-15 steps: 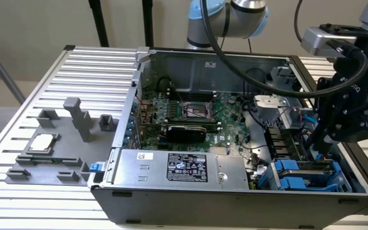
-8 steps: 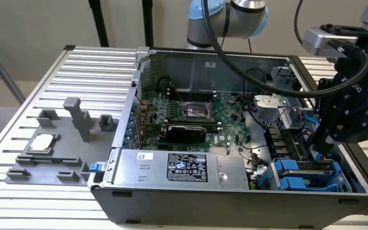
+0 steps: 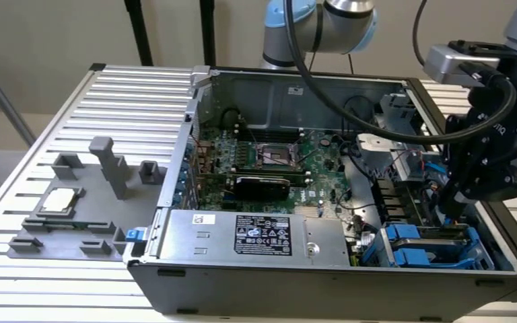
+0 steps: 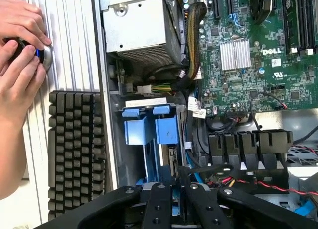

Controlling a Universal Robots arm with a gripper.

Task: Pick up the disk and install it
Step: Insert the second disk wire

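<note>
My gripper (image 3: pixel 447 214) reaches down into the open computer case (image 3: pixel 178 202) on the exterior view's right, just over the blue drive cage (image 3: pixel 420 250). In the wrist view the black fingers (image 4: pixel 159 204) are drawn close together on a thin grey slab seen edge-on, the disk (image 4: pixel 172 162), with blue rail strips beside it. The disk points into the slot beside the cage's blue tabs (image 4: pixel 146 127). Most of it is hidden by the fingers and the cage walls.
The motherboard (image 4: pixel 248 65), power supply (image 3: pixel 240 235) and black cables (image 4: pixel 189 20) crowd the case. A grey fixture (image 3: pixel 70 215) with a small silver chip (image 3: pixel 58 200) lies outside it. A person's hands (image 4: pixel 20 40) and a keyboard (image 4: pixel 74 149) lie beside the case.
</note>
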